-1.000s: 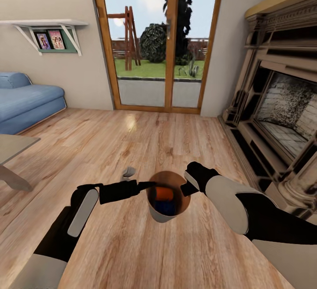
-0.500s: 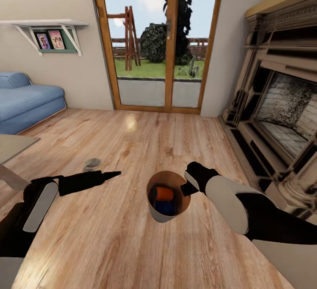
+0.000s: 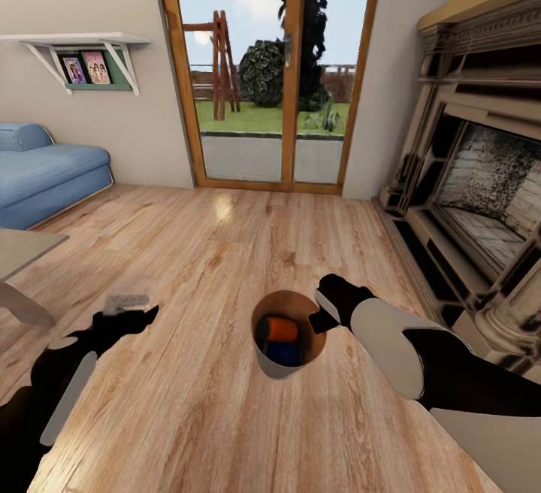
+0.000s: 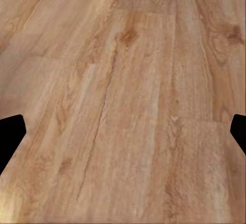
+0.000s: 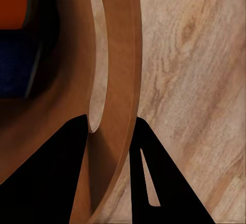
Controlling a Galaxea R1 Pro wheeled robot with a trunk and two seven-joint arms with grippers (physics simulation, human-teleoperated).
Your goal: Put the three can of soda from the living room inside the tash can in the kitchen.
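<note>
The tash can [image 3: 272, 367], a small tapered bucket with a coppery inside, hangs just above the wood floor. My right gripper [image 3: 319, 320] is shut on its rim. An orange can of soda [image 3: 280, 328] and a blue one [image 3: 285, 352] lie inside it. In the right wrist view my right gripper [image 5: 110, 131] pinches the can's wall [image 5: 118, 55], with the orange can [image 5: 13, 3] and the blue can [image 5: 18, 60] beyond. My left gripper [image 3: 131, 316] hovers open and empty over bare floor, well left of the bucket. In the left wrist view the left gripper [image 4: 123, 131] shows its fingertips [image 4: 10, 134] spread wide.
This is the living room. A blue sofa [image 3: 45, 173] stands at the left, with a table corner [image 3: 19, 252] in front of it. A large fireplace [image 3: 481, 192] lines the right wall. Glass patio doors [image 3: 278, 102] lie ahead and a wall shelf [image 3: 83, 49] hangs above the sofa.
My left arm has pulled away from the bucket's rim, moving left and back toward me. The right gripper and the bucket have stayed in place.
</note>
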